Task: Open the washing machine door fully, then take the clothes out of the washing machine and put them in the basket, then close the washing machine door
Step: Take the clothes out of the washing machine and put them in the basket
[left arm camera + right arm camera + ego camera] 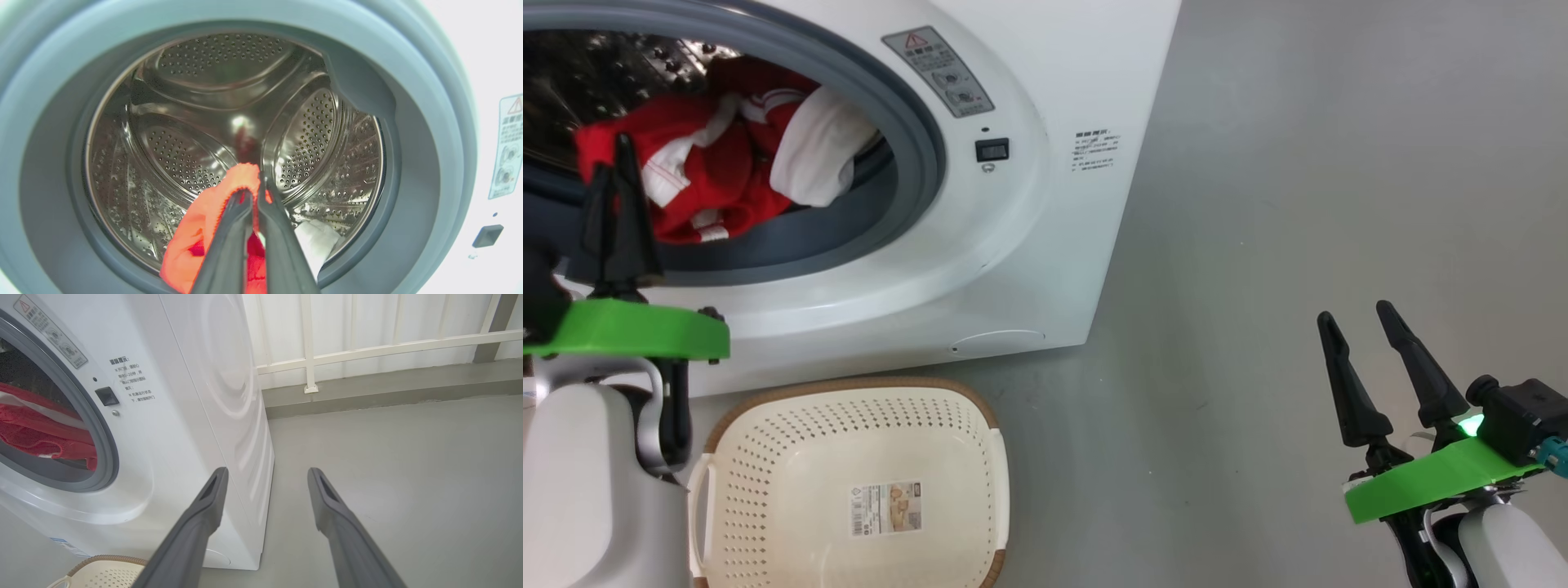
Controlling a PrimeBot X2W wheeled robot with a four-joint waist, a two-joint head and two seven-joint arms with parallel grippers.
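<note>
Open grey floor (1298,163) past washing machine (1045,245) corner, right fingers (1347,384) apart; left fingers (233,237) tight, apparently on clothes (711,163).

Washer (1045,245) glossy white shell, matt grey rubber gasket (408,163), shiny perforated steel drum (179,155). Clothes (711,180) soft red cloth. Basket (768,457) matt cream plastic, floor (1339,204) matt grey.

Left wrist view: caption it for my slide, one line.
Left gripper shut on red clothes before the perforated steel drum of the washing machine.
</note>
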